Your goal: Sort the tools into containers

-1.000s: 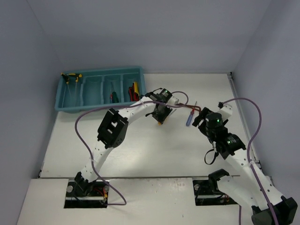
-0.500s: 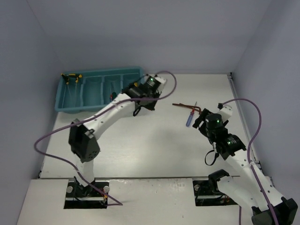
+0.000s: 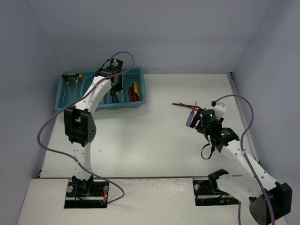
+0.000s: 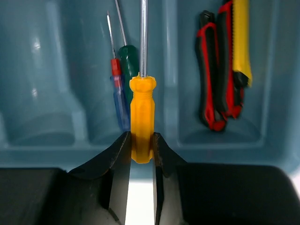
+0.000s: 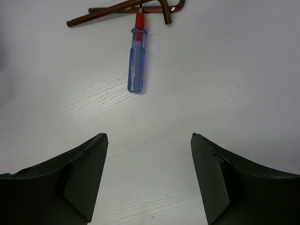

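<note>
- Left gripper [image 4: 141,140] is clamped on the yellow-handled screwdriver [image 4: 142,112]. The fingers [image 4: 117,159] pinch the near end of the handle, and the shaft points straight away from the wrist.
- Just past the fingertips is the near wall of the teal tray [image 4: 211,152]. The held screwdriver sits over the compartment dead ahead, and I can't tell if it touches the floor.
- In that same compartment, just left of the held handle, a green-handled screwdriver [image 4: 127,61] and a small blue-and-red screwdriver [image 4: 118,93] lie side by side.
- One compartment to the right are the red-handled pliers [image 4: 211,70], with a yellow-bodied tool [image 4: 241,42] right against them.
- Way off to the left, in the end compartment, there's a pair of yellow-handled tools [image 3: 66,76], too small to identify.
- Right gripper [image 5: 147,154] has its jaws wide apart and grips nothing. It hangs over the white table [image 5: 234,93].
- Ahead of it, slightly left of centre, a blue-handled screwdriver [image 5: 136,61] lies flat on the table with its handle toward the gripper.
- Further out are the brown hex keys [image 5: 122,9] — the screwdriver's tip reaches them and overlaps where they cross.
</note>
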Motion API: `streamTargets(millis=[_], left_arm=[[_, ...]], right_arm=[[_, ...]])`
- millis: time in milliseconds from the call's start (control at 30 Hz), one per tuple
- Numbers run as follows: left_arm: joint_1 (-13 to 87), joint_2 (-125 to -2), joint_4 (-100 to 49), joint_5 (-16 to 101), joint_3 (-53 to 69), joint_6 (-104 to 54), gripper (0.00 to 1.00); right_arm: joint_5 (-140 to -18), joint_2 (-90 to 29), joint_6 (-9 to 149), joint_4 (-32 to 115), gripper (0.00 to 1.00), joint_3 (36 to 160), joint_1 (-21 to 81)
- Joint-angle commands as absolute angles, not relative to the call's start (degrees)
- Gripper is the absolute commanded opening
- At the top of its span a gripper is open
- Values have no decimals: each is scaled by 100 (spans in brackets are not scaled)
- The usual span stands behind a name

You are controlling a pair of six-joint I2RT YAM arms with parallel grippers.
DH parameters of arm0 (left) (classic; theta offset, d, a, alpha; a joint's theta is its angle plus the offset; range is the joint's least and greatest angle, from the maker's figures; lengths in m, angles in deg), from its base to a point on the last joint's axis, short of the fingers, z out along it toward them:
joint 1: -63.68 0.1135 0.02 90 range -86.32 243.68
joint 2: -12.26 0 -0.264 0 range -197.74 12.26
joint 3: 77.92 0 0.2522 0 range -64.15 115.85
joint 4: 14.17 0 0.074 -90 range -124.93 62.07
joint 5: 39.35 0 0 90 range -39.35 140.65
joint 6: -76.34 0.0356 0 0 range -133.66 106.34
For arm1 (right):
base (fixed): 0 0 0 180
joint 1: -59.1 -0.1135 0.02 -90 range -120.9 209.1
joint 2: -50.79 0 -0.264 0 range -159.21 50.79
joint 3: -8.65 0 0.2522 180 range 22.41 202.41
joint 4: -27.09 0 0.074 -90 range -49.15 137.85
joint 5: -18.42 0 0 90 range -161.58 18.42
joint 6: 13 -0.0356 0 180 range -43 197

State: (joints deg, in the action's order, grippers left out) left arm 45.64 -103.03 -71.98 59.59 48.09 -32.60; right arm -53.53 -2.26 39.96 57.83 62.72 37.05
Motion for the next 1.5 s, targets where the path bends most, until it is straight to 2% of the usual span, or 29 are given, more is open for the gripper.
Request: streamTargets(millis=[0, 67, 133, 267, 367, 567, 767, 1067, 1133, 1167, 1200, 1233, 1467], left_arm=[[4681, -10529, -7284, 5896, 5524, -3326, 7], [4872, -10794, -7386, 5982, 5723, -3326, 10], [4975, -10870, -7390, 5947, 5806, -3327, 25], [5005, -10807, -7381, 5882, 5843, -3238, 62], [4962, -10447, -7378, 5578, 5678, -3259, 71], [4692, -9145, -7364, 5065, 4780, -3388, 73], [3956, -7800, -7355, 4706, 3560, -3329, 73], [3837, -6294, -7372, 4732, 2327, -3537, 73], [3845, -6106, -7372, 4792, 2185, -3546, 73], [3845, -6049, -7372, 4792, 2149, -3546, 73], [3853, -6019, -7372, 4777, 2129, -3554, 73], [3848, -6005, -7372, 4769, 2122, -3572, 73], [3830, -6113, -7364, 4536, 2389, -3705, 73]], right_arm=[[-5371, -506, 4035, 5632, 69, 6505, 3748], [-5399, -685, 4051, 5632, 69, 6521, 3756], [-5394, -836, 4058, 5632, 69, 6533, 3756], [-5418, -1169, 4108, 5623, 69, 6559, 3756], [-5500, -1661, 4137, 5565, 68, 6675, 3756], [-5524, -2570, 4253, 5054, 64, 6993, 3773], [-5387, -3951, 4466, 4751, 53, 7762, 3875], [-5312, -5109, 4404, 4620, 43, 8147, 4091], [-5318, -5204, 4397, 4594, 34, 8109, 4107], [-5353, -5212, 4403, 4586, 24, 8088, 4100], [-5419, -5181, 4404, 4586, 8, 8062, 4099], [-5466, -5087, 4398, 4586, 2, 8003, 4099], [-6282, -3673, 4014, 4891, 0, 7529, 4073]])
